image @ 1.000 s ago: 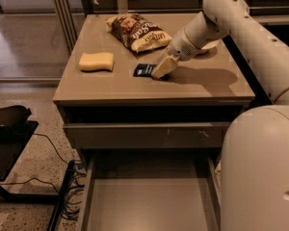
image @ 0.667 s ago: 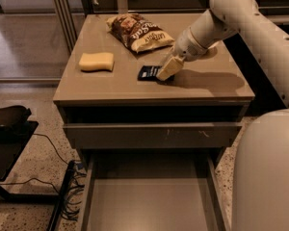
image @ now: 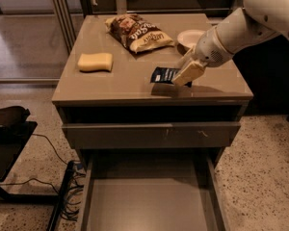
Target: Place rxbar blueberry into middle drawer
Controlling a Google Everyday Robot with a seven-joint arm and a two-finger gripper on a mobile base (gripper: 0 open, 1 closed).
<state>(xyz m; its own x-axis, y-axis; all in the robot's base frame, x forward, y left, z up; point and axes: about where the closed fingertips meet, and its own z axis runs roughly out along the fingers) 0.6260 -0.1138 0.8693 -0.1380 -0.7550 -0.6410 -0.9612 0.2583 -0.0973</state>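
Navy rxbar blueberry (image: 164, 75) is pinched by the gripper (image: 187, 73) just above the tabletop (image: 130, 83); lowering it into the open, near middle drawer (image: 149, 203) is left.

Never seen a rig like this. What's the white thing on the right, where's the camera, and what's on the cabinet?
The white thing is a robot's single arm. It ends in a two-finger gripper, over the right front of the cabinet top. The one camera looks down on the cabinet from its front side. The gripper is shut on one end of a small navy snack bar, the rxbar blueberry, which looks slightly raised, with a shadow beneath. Also on top: a brown chip bag, a yellow sponge and a white bowl. Below, the upper drawer is shut; the middle drawer under it is pulled open.
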